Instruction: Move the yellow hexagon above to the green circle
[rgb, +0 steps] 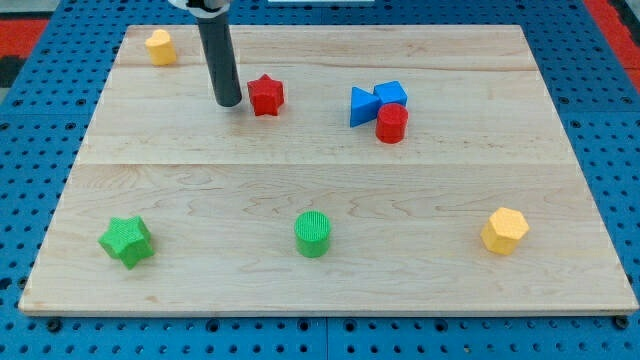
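Observation:
The yellow hexagon (504, 230) lies near the board's bottom right. The green circle (313, 234) lies at the bottom middle, well to the hexagon's left. My tip (228, 103) rests on the board in the upper left part, just left of the red star (266, 95), close to it or touching it. The tip is far from both the hexagon and the green circle.
A second, smaller yellow block (160, 46) sits at the top left corner. A blue triangle (364, 106), a blue cube (391, 95) and a red cylinder (391, 124) cluster at upper right of centre. A green star (127, 241) lies at bottom left. The wooden board (330, 290) ends close below the lower blocks.

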